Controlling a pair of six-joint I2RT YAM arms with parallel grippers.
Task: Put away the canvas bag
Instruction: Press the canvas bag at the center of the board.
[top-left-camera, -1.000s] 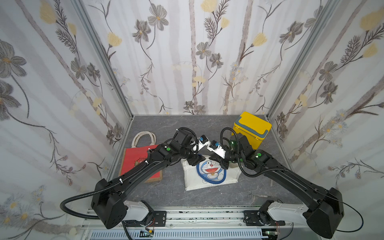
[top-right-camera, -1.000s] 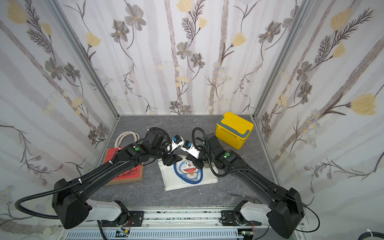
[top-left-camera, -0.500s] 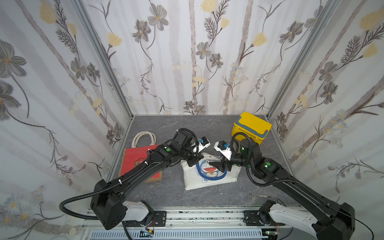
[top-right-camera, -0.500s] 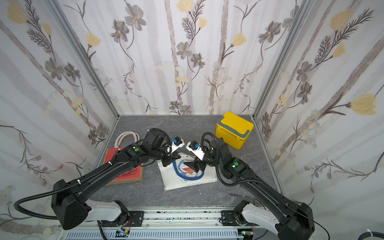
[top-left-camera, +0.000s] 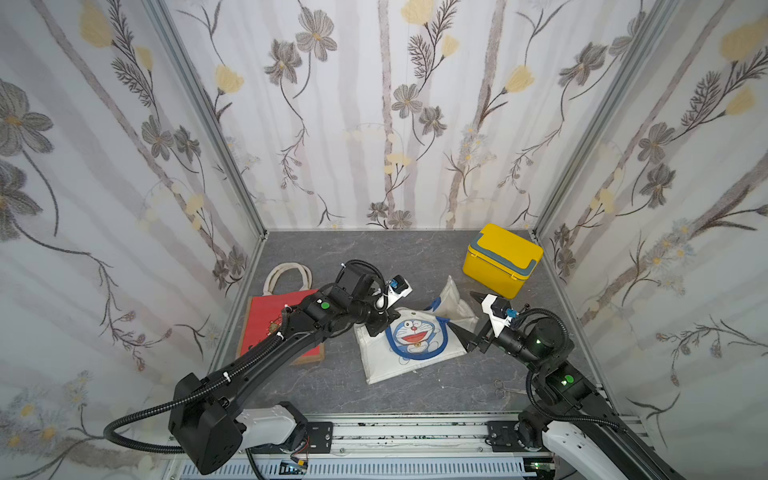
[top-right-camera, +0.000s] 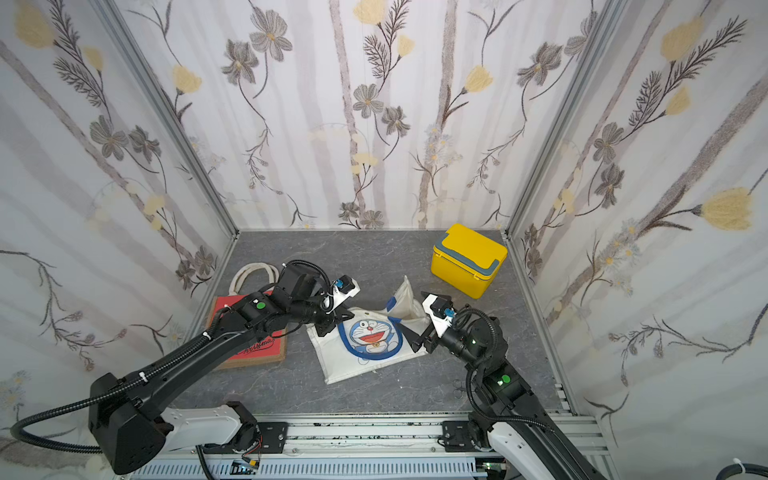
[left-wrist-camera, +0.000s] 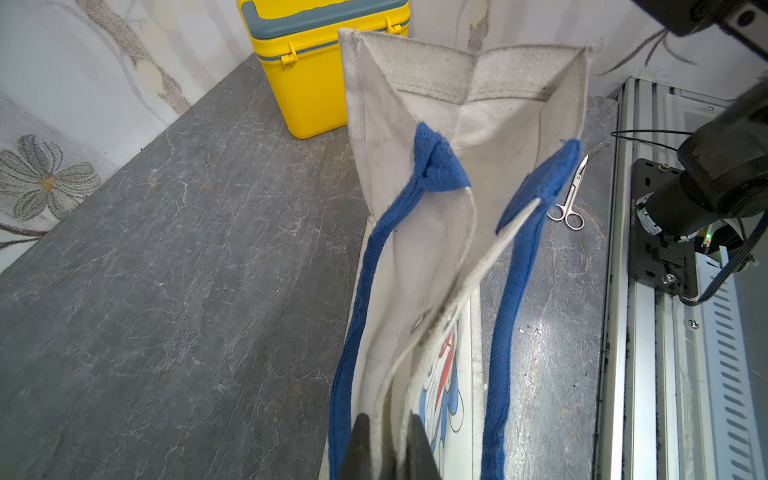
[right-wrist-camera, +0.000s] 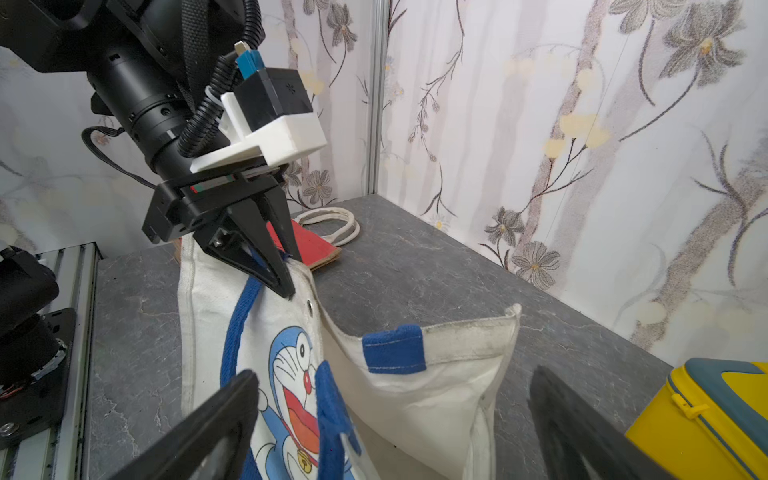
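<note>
- The canvas bag (top-left-camera: 411, 338) lies printed face up on the grey table (top-left-camera: 353, 257), around the middle and slightly towards your right arm.
- Its base points at the front rail and its open mouth at the back wall. The long axis runs left to right, skewed a little.
- The mouth end nearer your right arm stands up in a peak, and the rest lies flat.
- Your left gripper (right-wrist-camera: 286, 276) has its fingers pressed together on the mouth rim at the opposite corner.
- Your right gripper (top-left-camera: 469, 316) has its fingers spread wide beside the raised peak and grips nothing.
- Behind the mouth, the table is bare to the back wall.
- The yellow cooler box (top-left-camera: 503, 259) sits in the back right corner, near the peak but apart from it.
- The red tote bag (top-left-camera: 274, 320) lies along the left wall, with a gap before the canvas edge.
- Small scissors (left-wrist-camera: 567, 199) lie near the front rail, by your right arm's base.
</note>
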